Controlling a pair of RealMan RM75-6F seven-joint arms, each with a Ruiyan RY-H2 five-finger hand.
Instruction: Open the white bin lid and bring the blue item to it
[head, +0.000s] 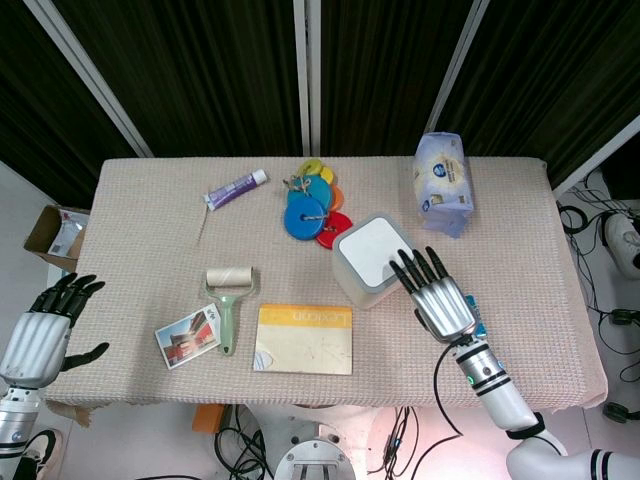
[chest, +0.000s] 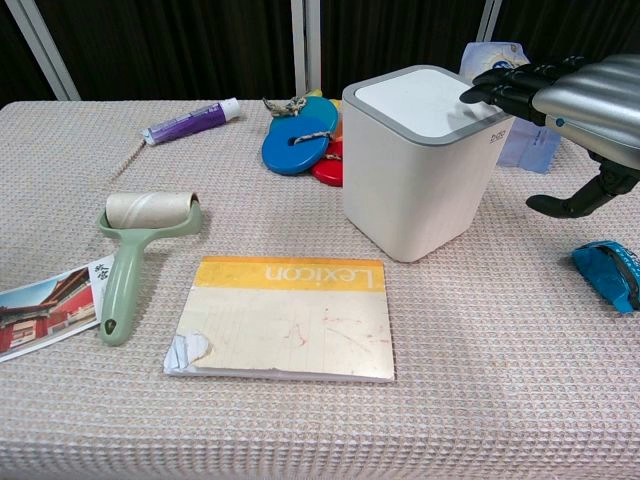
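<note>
The white bin (head: 372, 262) (chest: 418, 165) stands right of the table's centre with its flat lid (chest: 420, 100) down. My right hand (head: 437, 297) (chest: 572, 96) hovers at the bin's right side, fingers stretched out, their tips at the lid's right edge and the thumb hanging apart; it holds nothing. A crumpled blue item (chest: 610, 272) lies on the cloth right of the bin, below that hand. In the head view the hand hides most of the blue item (head: 479, 323). My left hand (head: 43, 328) floats off the table's left edge, fingers spread and empty.
A green lint roller (head: 228, 302) (chest: 133, 250), a yellow-topped notepad (head: 303, 340) (chest: 285, 318) and a postcard (head: 188, 336) lie in front. A purple tube (head: 236, 188), coloured discs (head: 312, 206) and a printed pale-purple packet lie at the back.
</note>
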